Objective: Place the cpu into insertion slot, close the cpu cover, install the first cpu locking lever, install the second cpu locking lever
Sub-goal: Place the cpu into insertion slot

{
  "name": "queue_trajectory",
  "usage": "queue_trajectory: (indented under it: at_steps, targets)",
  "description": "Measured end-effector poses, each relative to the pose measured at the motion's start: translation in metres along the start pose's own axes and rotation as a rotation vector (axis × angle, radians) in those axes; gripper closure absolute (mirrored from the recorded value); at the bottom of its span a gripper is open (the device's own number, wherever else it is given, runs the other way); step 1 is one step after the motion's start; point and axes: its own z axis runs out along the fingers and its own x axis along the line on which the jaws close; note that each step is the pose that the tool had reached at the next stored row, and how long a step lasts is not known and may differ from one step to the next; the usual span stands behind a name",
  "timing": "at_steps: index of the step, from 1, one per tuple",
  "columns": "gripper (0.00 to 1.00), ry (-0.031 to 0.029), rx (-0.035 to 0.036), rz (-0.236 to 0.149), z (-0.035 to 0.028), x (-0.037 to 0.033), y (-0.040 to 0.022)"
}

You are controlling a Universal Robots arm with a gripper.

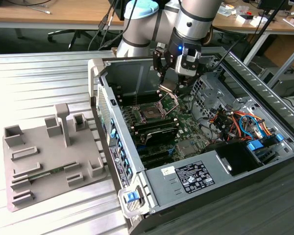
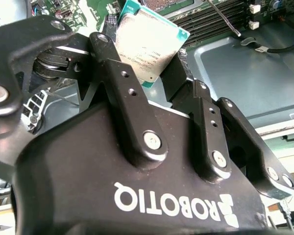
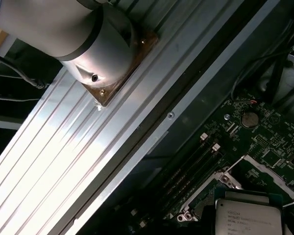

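Gripper clamped on cpu by its edges, hovering near insertion slot; cpu cover stands open. I judge placement step in hand: seating calls for chip level, square over slot.

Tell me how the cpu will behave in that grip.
The cpu looks like a thin, flat plate, so it is probably stiff and light. Its smooth metal top may be slippery, and the gripper seems to pinch only its edges, so a knock could twist it.
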Motion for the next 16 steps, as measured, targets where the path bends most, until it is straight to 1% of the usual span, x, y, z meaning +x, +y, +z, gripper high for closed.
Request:
queue_trajectory:
  at_steps: [16]
  targets:
    - [0.45, -0.0028, -0.0007, 0.04, 0.0002, 0.0, 0.0]
